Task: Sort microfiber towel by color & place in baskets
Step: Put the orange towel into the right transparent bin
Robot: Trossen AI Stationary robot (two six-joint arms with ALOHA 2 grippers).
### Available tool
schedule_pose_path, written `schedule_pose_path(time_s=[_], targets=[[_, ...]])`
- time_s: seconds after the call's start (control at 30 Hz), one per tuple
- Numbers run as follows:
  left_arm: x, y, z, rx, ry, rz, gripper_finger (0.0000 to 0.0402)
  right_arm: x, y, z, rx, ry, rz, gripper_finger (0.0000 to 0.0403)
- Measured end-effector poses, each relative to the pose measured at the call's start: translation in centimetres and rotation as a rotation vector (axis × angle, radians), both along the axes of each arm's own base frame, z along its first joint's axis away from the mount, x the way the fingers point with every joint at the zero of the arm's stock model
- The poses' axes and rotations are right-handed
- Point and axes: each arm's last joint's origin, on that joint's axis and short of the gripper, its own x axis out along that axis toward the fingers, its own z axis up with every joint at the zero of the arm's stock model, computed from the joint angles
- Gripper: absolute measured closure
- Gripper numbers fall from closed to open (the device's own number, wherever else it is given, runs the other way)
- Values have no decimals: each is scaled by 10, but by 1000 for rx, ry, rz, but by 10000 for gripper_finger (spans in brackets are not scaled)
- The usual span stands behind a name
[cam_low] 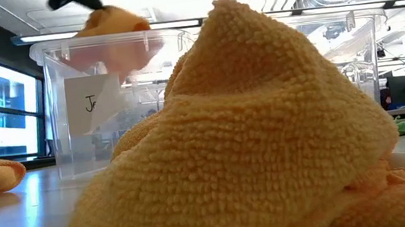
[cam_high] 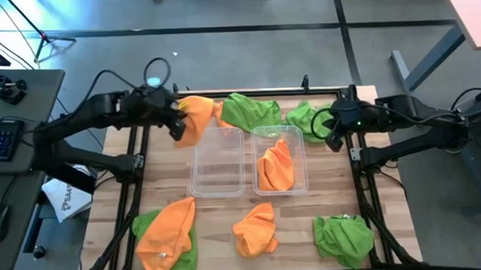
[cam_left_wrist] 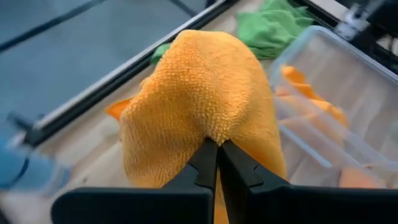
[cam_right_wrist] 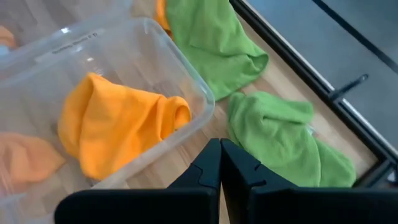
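Note:
My left gripper is shut on an orange towel at the far left corner of the left clear bin, which has nothing in it. The right bin holds one orange towel. My right gripper hovers shut and empty by that bin's far right corner, over a green towel. Another green towel lies at the far edge. Near the front edge lie an orange towel on a green one, an orange towel and a green towel. My left gripper pinches a raised fold of the orange towel between its two fingers. The cloth bulges up past the fingertips and drapes down on both sides. In the low view the towel hangs at the height of the bin's rim; its lower end is hidden.
The metal frame rails run along the table's left and right sides. A white printed sheet lies off the table's left edge. The front orange towel blocks most of the low view. Bare wood shows just in front of the bins.

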Motion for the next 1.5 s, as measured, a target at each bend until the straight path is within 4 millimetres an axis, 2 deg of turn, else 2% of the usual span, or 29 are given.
schedule_pose_path(time_s=[0.2,0.4,0.6,0.77,0.9,1.07,1.3,1.5], targets=[[51,-4,17,84,-3,-148,401,-8,0,4,-21,-26,28,402],[101,-10,35,149,-118,-295,401,-15,0,7,-30,-49,37,403],[158,-20,32,207,-208,-442,401,-17,0,7,-34,-53,34,403],[198,-29,12,168,-196,-531,401,-17,0,7,-42,-47,45,403],[226,-37,-15,150,-142,-617,401,-17,1,7,-27,-51,49,403],[254,-39,-44,112,-98,-620,401,-17,1,7,-26,-41,84,403],[283,-38,-89,42,-13,-589,401,-18,2,7,-29,-34,131,403],[292,-38,-125,-8,109,-581,401,-23,2,9,-32,-50,139,403]])
